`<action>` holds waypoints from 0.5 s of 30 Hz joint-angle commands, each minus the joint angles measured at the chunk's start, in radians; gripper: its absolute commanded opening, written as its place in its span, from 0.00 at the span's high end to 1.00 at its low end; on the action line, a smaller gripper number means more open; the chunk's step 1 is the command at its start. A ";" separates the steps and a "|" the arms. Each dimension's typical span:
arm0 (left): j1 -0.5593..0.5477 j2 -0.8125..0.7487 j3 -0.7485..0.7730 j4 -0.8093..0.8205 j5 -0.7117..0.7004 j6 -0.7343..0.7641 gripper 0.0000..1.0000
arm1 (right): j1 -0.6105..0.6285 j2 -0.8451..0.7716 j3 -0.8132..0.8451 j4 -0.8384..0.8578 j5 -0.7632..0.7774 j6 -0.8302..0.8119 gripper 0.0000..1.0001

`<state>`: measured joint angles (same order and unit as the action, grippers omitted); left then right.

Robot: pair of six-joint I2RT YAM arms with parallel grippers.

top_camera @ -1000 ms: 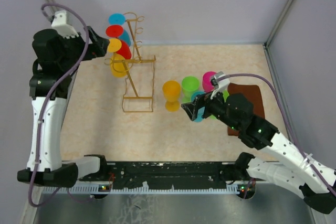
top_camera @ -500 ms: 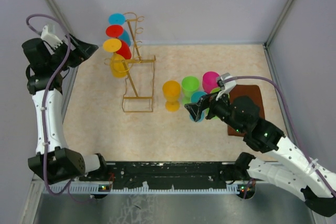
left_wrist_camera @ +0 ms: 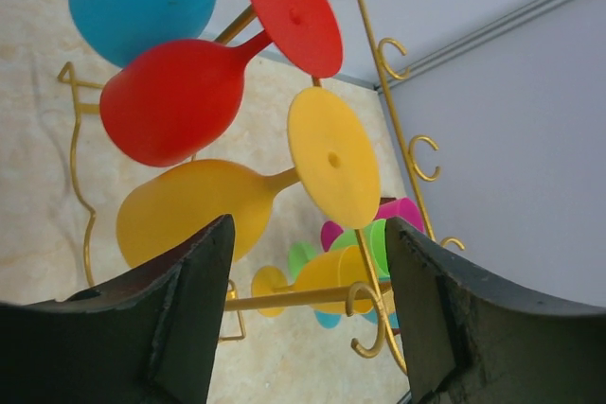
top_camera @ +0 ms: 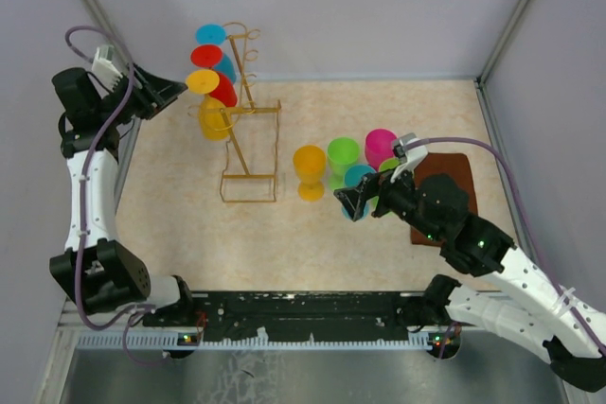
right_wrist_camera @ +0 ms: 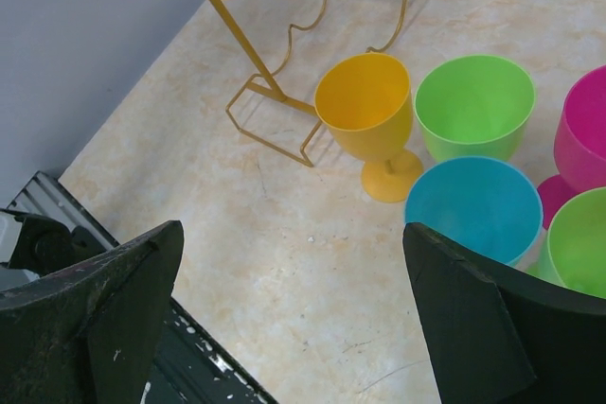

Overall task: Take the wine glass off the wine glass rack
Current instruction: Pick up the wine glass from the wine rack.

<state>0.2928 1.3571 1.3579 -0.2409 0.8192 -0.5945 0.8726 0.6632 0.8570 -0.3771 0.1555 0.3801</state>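
Closing off-centre, the spread-jawed left gripper (left_wrist_camera: 308, 224) could jolt the yellow plastic wine glass (left_wrist_camera: 189, 210) against the golden wire rack (left_wrist_camera: 284, 299); right gripper (right_wrist_camera: 292, 229) also gapes empty.

The left arm (top_camera: 87, 191) is built of slim white links joined by bulky black joint housings, and the right arm (top_camera: 525, 281) is made the same way. The left cable (top_camera: 90, 37), greyish purple, loops above the arm's far end and follows its white link. The right cable (top_camera: 478, 147) has the same colour. A small white left wrist block (top_camera: 109, 65) sits where its cable plugs in, matched by a right wrist block (top_camera: 407, 149). The left gripper (top_camera: 175, 89) and right gripper (top_camera: 348, 205) are black. Their broad, wedge-shaped fingers (left_wrist_camera: 185, 319) are matte and scuffed pale along the edges.
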 commanded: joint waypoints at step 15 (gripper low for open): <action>0.003 0.074 0.047 0.100 0.099 -0.071 0.50 | -0.003 -0.014 0.025 0.012 0.000 0.070 0.01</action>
<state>0.2928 1.4246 1.3609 -0.1707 0.8890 -0.6579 0.8726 0.6609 0.8570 -0.3943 0.1543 0.4297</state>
